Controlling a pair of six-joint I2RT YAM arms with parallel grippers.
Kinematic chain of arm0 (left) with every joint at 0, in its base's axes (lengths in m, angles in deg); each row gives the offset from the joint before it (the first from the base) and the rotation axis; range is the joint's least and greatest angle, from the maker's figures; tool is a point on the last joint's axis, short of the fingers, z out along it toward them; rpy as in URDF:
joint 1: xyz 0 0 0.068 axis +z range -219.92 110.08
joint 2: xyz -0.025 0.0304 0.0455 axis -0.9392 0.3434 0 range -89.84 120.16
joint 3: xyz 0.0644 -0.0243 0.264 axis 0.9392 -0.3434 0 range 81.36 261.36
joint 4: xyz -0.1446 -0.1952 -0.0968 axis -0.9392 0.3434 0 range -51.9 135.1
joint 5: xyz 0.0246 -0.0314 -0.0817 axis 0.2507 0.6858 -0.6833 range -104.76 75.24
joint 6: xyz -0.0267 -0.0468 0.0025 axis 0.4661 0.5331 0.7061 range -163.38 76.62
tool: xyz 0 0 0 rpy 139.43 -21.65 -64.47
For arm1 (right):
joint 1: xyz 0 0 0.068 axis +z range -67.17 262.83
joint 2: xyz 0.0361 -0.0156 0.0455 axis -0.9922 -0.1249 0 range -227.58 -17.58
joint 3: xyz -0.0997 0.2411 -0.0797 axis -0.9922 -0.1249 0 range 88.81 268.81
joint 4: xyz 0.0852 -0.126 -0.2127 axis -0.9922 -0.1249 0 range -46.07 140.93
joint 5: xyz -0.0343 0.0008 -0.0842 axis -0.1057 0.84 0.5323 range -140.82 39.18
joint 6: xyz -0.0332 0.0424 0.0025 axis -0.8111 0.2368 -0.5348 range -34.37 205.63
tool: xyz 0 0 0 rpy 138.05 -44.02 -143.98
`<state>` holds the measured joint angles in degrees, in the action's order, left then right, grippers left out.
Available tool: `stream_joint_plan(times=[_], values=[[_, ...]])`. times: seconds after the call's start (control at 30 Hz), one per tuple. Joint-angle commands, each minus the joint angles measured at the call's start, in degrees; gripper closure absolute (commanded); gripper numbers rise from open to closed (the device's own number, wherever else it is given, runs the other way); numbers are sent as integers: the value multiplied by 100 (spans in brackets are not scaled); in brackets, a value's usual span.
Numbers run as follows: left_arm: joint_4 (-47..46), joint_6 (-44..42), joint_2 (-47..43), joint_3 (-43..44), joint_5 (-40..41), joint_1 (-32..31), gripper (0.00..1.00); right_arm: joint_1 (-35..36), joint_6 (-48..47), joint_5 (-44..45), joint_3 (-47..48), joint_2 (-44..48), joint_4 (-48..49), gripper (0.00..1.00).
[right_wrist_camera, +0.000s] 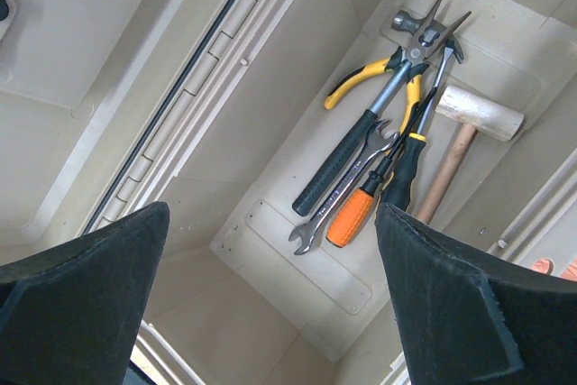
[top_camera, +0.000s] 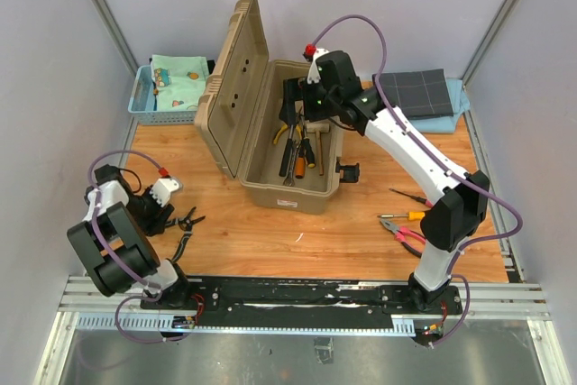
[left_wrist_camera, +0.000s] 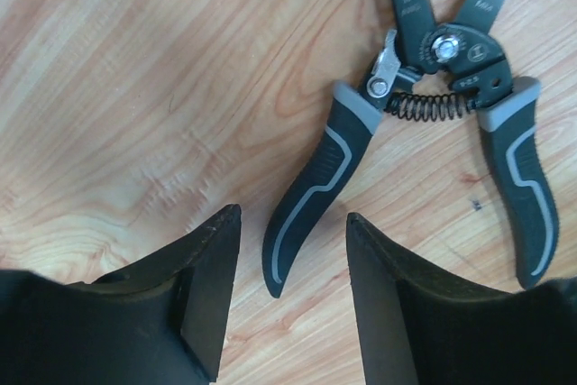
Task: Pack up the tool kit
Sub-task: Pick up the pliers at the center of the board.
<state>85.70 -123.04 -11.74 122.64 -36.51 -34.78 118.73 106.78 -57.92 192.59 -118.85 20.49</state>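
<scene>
The tan toolbox (top_camera: 290, 191) stands open at mid-table, lid (top_camera: 230, 78) upright. Inside lie a black-grip hammer (right_wrist_camera: 361, 146), yellow pliers (right_wrist_camera: 379, 74), a wrench (right_wrist_camera: 347, 187), an orange screwdriver (right_wrist_camera: 356, 214) and a wooden mallet (right_wrist_camera: 478, 114). My right gripper (right_wrist_camera: 272, 209) hangs open and empty over the box. On the left, dark grey spring pliers (left_wrist_camera: 433, 51) lie on the wood. My left gripper (left_wrist_camera: 294, 214) is open, and its fingers straddle the tip of one handle (left_wrist_camera: 311, 196) without touching it. Two screwdrivers (top_camera: 406, 194) and red pliers (top_camera: 406, 233) lie right of the box.
A blue basket (top_camera: 144, 101) of patterned cloth sits at the back left, close behind the raised lid. A folded dark grey cloth (top_camera: 415, 92) lies at the back right. A black rail (top_camera: 297, 293) runs along the near edge.
</scene>
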Motion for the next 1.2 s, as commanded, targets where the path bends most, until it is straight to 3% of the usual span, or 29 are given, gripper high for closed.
stream_joint_plan(times=[0.0,0.2,0.4,0.53,0.63,0.93,1.17], values=[[-188,-393,353,89,313,28,47,-51,-33,37,219,89,-94,1],[134,-746,580,165,719,16,56,-50,-32,65,151,135,-74,2],[162,-860,563,-39,1102,-119,74,-65,-6,65,-82,236,67,2],[216,-757,557,-123,1190,-218,97,-88,12,40,-242,289,124,1],[385,-640,496,9,1036,-226,100,-121,21,30,-319,339,149,1],[1572,769,477,2837,-1107,-9,100,-199,43,44,-373,442,217,1],[1595,1881,253,4582,-1923,-7,100,-288,133,-36,-641,606,434,2]])
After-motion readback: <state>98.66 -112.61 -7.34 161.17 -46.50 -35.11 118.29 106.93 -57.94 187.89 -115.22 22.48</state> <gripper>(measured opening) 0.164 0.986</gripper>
